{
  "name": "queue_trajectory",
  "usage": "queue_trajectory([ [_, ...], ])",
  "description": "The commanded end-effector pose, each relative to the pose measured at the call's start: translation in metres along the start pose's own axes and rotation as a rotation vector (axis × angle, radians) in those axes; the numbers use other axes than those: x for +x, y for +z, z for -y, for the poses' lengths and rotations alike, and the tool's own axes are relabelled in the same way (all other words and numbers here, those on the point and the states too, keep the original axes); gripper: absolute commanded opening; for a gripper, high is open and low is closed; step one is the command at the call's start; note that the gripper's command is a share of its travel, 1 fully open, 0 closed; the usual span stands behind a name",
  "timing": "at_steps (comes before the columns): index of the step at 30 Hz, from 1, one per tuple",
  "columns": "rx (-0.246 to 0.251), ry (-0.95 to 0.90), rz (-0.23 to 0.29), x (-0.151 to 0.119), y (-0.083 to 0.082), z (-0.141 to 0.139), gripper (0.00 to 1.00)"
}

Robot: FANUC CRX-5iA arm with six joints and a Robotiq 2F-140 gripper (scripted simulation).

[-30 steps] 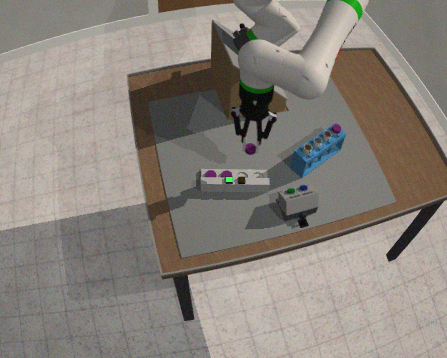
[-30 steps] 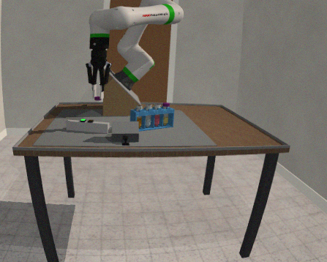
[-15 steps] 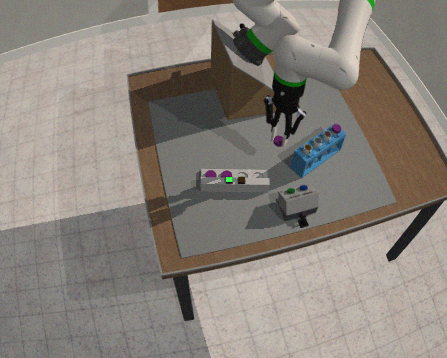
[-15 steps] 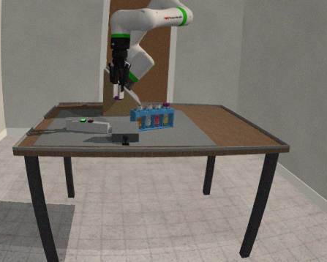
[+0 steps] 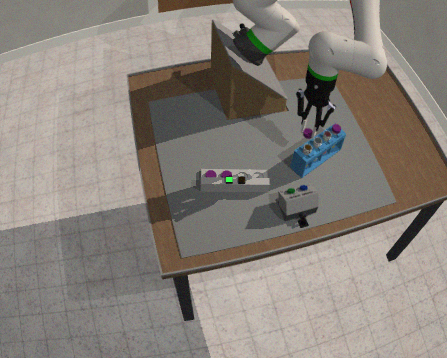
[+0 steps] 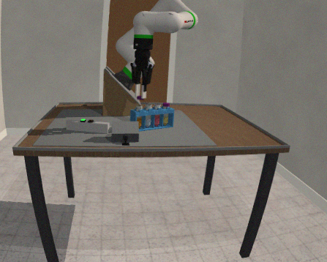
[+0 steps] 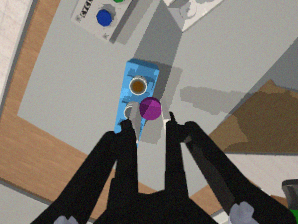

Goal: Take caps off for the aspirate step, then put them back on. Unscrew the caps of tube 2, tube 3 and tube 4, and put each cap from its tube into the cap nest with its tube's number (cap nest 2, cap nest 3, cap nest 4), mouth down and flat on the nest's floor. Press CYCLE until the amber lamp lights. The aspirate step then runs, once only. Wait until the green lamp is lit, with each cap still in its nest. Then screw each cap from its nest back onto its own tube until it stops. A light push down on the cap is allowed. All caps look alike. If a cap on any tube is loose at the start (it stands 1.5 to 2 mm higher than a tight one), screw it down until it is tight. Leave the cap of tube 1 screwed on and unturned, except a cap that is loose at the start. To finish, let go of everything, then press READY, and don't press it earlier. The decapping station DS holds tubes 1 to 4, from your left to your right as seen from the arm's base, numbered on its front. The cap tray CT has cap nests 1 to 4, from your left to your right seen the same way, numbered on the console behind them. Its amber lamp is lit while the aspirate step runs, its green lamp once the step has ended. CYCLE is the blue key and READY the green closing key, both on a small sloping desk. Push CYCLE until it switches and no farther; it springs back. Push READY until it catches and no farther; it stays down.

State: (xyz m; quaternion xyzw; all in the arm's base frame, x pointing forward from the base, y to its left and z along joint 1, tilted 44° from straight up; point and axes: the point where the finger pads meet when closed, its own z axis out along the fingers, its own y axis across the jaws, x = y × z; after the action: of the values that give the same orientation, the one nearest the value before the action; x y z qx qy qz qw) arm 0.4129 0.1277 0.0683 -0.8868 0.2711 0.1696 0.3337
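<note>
The black two-finger gripper [image 5: 311, 129] hangs point-down from the white arm, its fingers pinched on a small round purple cap [image 5: 307, 133] and poised just above one end of the blue tube rack [image 5: 305, 165]. In the top view the rack shows 1 purple cap [image 5: 336, 128] on the tube at its far end, while the other 3 tubes stand open. 2 more purple caps [image 5: 211, 174] sit in the white cap tray [image 5: 205, 184], whose square green lamp [image 5: 229, 179] is lit beside them. The small grey sloping desk [image 5: 295, 202] with its green key [image 5: 290, 191] and blue key [image 5: 303, 188] stands near the rack, untouched by the arm. From the wrist view the held cap [image 7: 150, 108] is almost over an open tube mouth [image 7: 129, 112] but sits a little to one side of it, with the next open tube [image 7: 138, 85] beyond. My judgement is that recapping is under way, with this cap the 1st of 3 to go back. To do it well, the cap should be centred squarely over its own tube before descending, kept level, lowered with only a light push, then turned until it stops; a tilted start would risk cross-threading.
</note>
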Motion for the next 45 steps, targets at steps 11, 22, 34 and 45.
queue_trajectory([
  [11, -0.001, 0.002, -0.003, -0.068, 0.000, 0.057, 0.00],
  [22, -0.001, 0.002, -0.003, -0.068, 0.012, 0.057, 0.00],
  [34, -0.001, 0.002, -0.003, -0.068, 0.024, 0.057, 0.00],
  [45, -0.001, 0.002, -0.003, -0.068, 0.028, 0.057, 0.00],
])
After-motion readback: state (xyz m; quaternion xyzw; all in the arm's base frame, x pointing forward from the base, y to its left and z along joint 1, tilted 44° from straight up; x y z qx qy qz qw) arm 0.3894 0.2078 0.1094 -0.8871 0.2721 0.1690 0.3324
